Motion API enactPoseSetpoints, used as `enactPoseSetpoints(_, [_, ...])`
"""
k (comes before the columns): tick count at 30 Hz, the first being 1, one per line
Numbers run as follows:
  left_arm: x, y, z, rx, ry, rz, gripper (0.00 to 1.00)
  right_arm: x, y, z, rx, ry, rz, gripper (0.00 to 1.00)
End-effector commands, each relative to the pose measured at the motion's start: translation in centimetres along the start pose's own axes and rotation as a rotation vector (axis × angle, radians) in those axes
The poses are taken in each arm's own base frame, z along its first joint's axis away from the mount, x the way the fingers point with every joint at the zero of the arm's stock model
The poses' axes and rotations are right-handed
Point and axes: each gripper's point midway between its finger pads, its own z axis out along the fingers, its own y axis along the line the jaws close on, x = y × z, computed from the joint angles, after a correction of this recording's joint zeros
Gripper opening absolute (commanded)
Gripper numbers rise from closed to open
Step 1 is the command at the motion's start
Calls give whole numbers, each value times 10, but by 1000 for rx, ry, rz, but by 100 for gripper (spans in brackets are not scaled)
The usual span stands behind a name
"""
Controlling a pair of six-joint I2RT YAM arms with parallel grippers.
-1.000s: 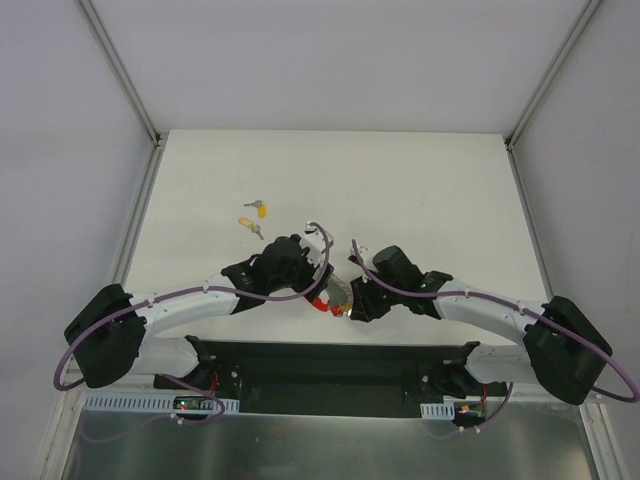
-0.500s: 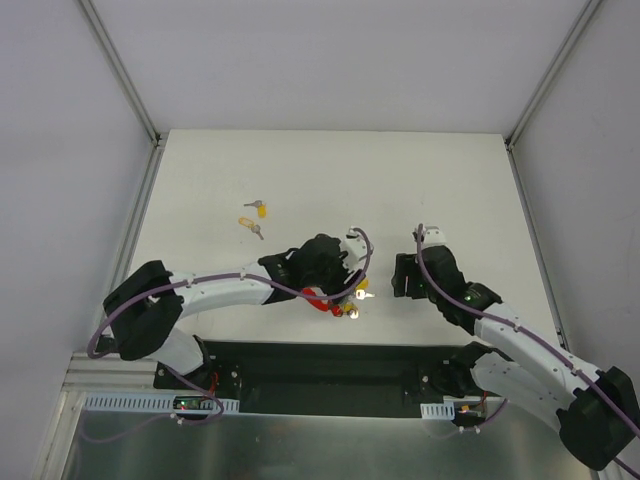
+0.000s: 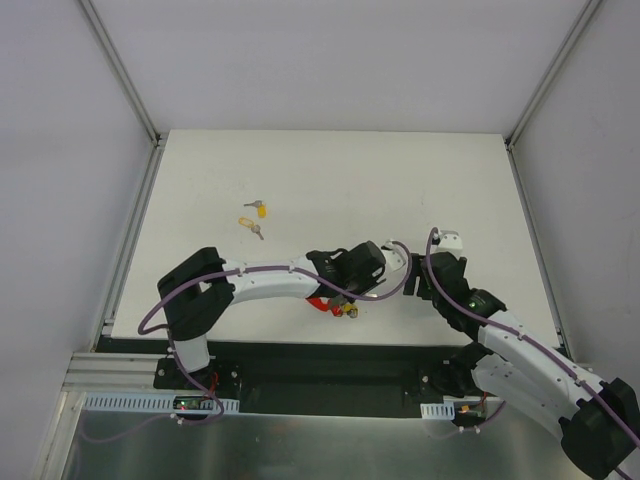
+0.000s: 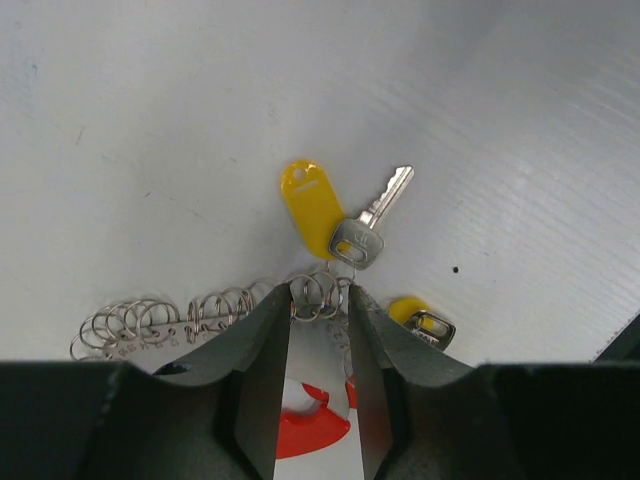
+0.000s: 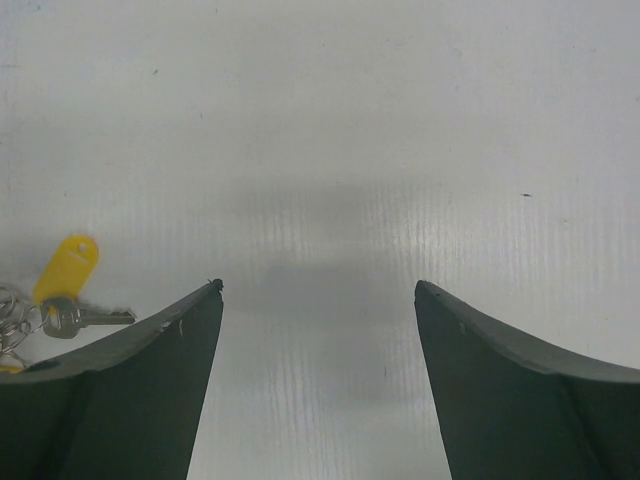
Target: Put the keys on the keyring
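Observation:
The keyring shows in the left wrist view as a red clip (image 4: 300,432) joined to a chain of small silver rings (image 4: 150,320). My left gripper (image 4: 320,292) is part open over rings of that chain. A silver key (image 4: 375,225) with a yellow tag (image 4: 310,208) hangs from those rings, and a second yellow-headed key (image 4: 425,326) lies just right of the fingers. In the top view the left gripper (image 3: 345,295) sits over the red clip (image 3: 319,303). Two loose keys (image 3: 260,209) (image 3: 251,226) lie far left. My right gripper (image 5: 318,290) is open and empty over bare table.
The white table (image 3: 400,190) is walled on the left, back and right. Its front edge meets the black base rail (image 3: 330,365). The tagged key (image 5: 68,270) shows at the left edge of the right wrist view. The right gripper (image 3: 412,283) sits close to the left wrist.
The right gripper has left the keyring and drawn back to the right, now open. The left arm has stretched right, and the keyring has stayed about where it was.

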Motion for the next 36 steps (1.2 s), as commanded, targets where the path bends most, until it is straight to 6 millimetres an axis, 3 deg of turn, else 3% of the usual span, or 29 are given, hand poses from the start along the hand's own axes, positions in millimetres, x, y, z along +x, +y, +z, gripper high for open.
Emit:
enactPoseSetpoints(1, [0,1,-3,-35,67,39,29,-2,-7,0,38,-16,15,81])
enactPoseSetpoints(22, [13,-23,12,-33,200,83,24,2,-4,4,20,11,6,80])
enactPoseSetpoints(36, [22,-19,22,-68,251,119,22,6,-1,8,2,33,-4,80])
